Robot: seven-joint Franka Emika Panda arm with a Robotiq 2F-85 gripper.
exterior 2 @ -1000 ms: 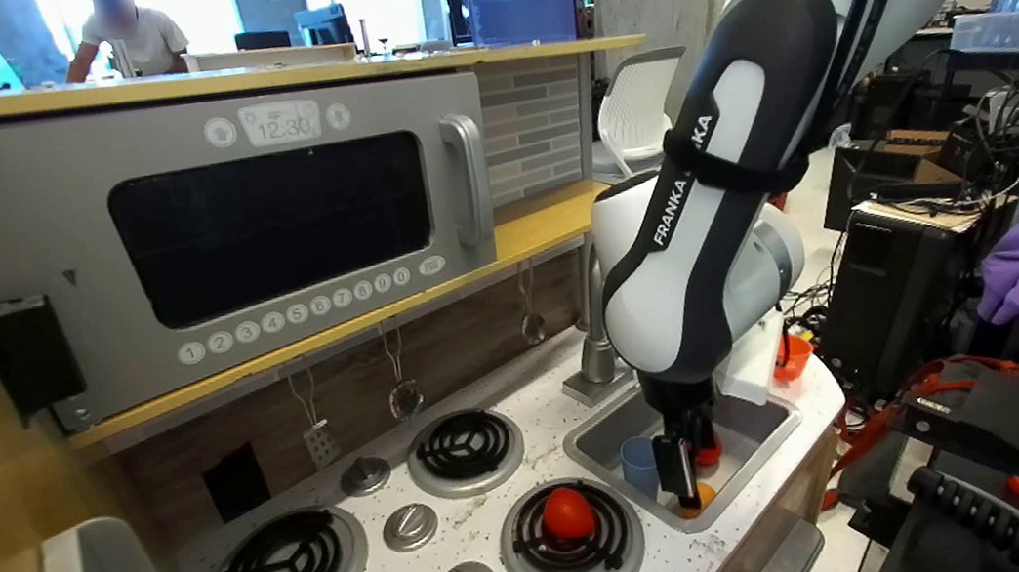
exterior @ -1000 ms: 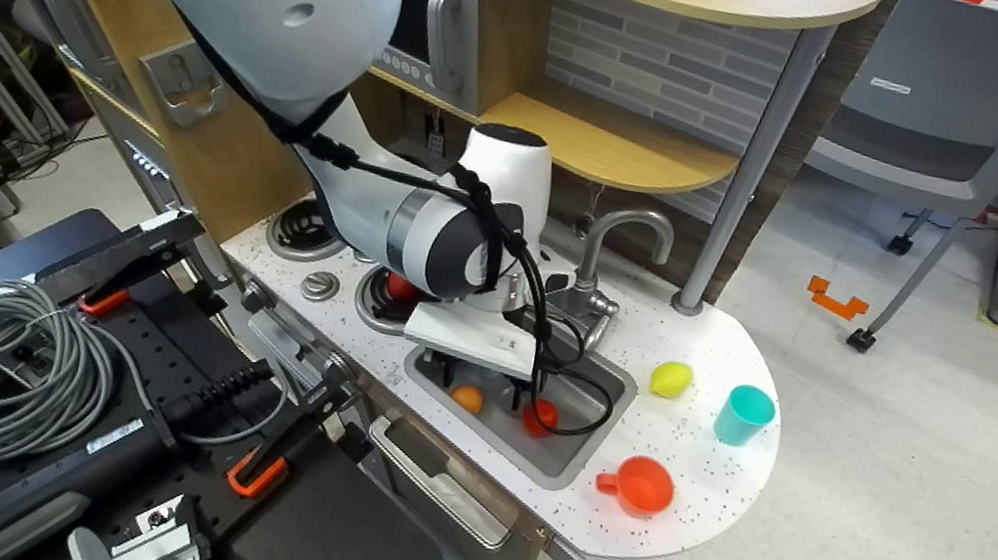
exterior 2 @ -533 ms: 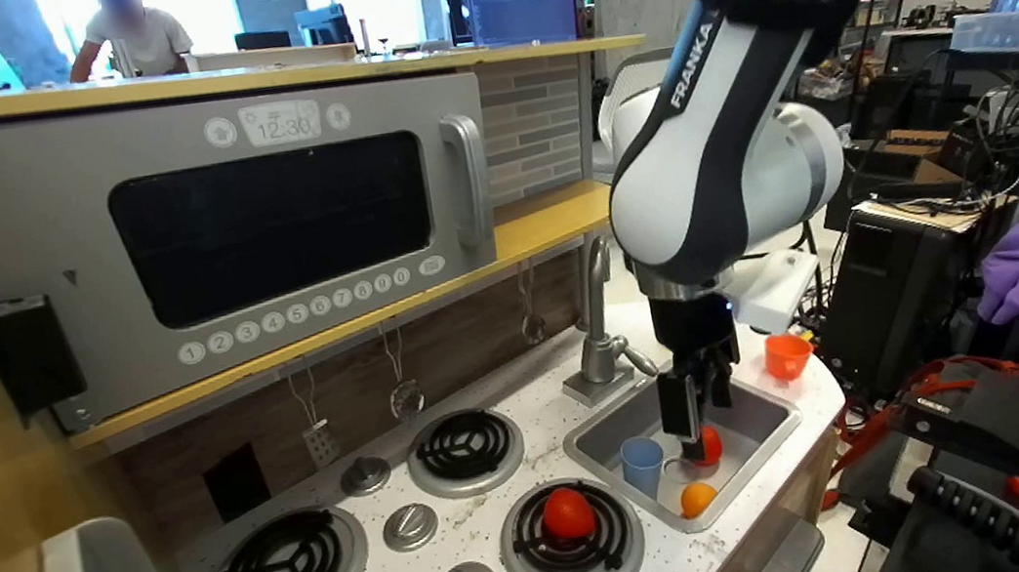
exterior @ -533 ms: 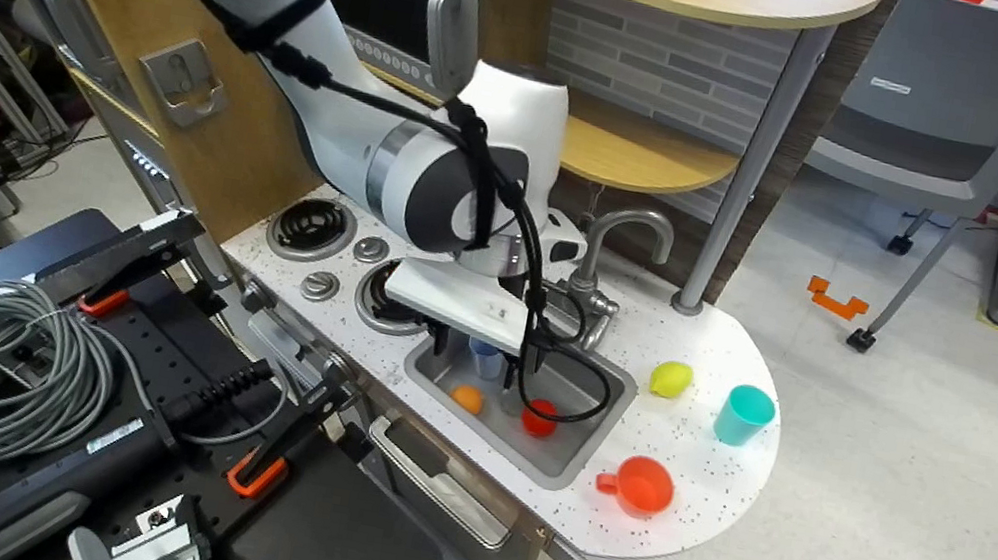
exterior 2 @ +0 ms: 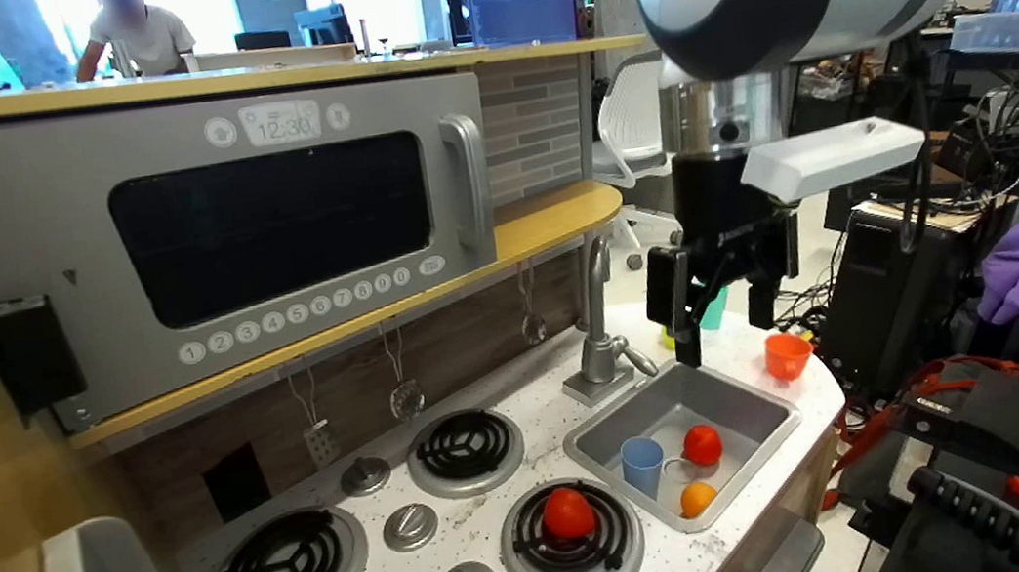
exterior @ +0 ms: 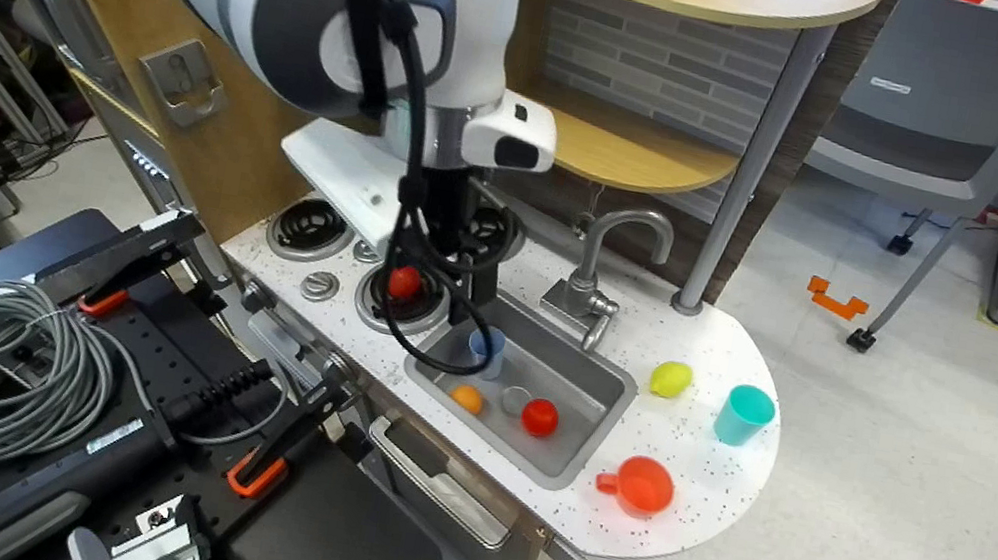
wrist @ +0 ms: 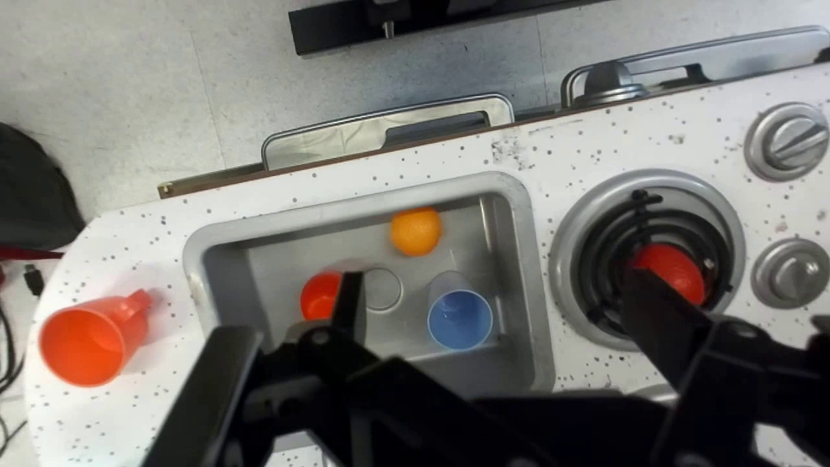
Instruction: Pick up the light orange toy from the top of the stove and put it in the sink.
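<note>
The light orange toy (exterior 2: 697, 499) lies on the floor of the grey sink (exterior 2: 769, 424), near its front wall. It also shows in an exterior view (exterior: 467, 398) and in the wrist view (wrist: 416, 231). My gripper (exterior 2: 726, 334) is open and empty, pointing down well above the sink. In the wrist view, my gripper's fingers (wrist: 496, 279) are spread wide with nothing between them. A red toy (exterior 2: 568, 514) sits on the stove burner (exterior 2: 629, 556) beside the sink; one finger partly hides it in the wrist view (wrist: 674, 275).
A blue cup (wrist: 460, 318) and a red ball-like toy (exterior 2: 702, 445) are also in the sink. The faucet (exterior: 588, 265) stands behind it. A red-orange cup (exterior: 642, 486), a teal cup (exterior: 745, 416) and a yellow lemon toy (exterior: 672, 379) stand on the counter's rounded end.
My gripper has risen out of the sink to well above it and shifted toward the stove side and back. The light orange toy stays in the sink, now uncovered.
</note>
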